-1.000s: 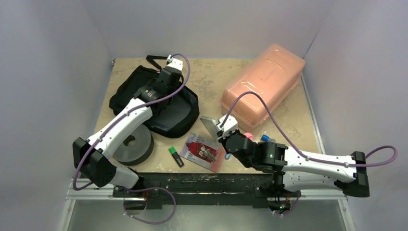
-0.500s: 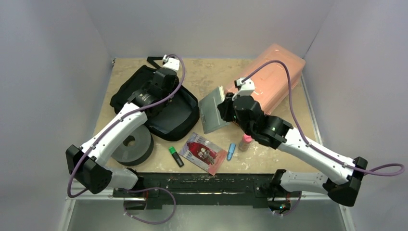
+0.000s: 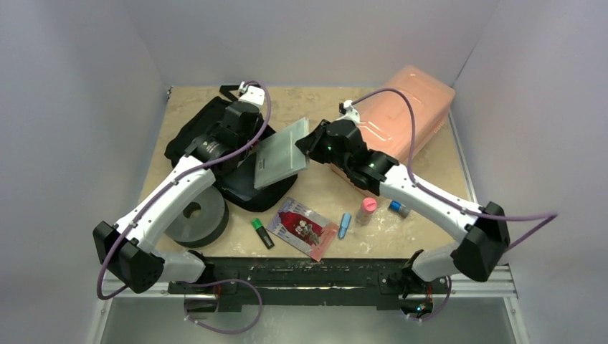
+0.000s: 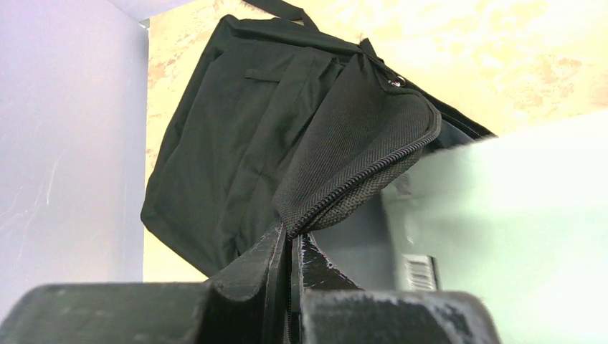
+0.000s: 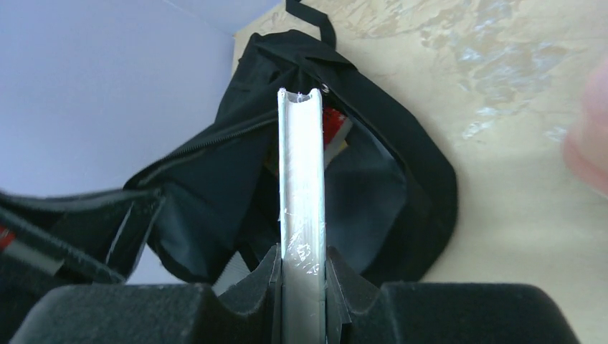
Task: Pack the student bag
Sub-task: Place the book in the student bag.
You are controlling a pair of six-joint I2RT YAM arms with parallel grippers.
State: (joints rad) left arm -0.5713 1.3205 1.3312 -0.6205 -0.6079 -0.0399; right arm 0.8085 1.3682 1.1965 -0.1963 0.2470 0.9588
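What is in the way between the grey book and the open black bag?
Nothing visible. The left claw pinches the flap up, so the student bag gapes open, and the grey book in the right claw points edge-first at that opening.

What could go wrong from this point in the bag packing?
The right tool pinches the thin plastic-wrapped grey book by one edge only, so it may slip or twist. The left tool holds the student bag open by its zipper flap; if that fabric slips, the opening may close. The book's leading edge could also snag on the zipper rim.
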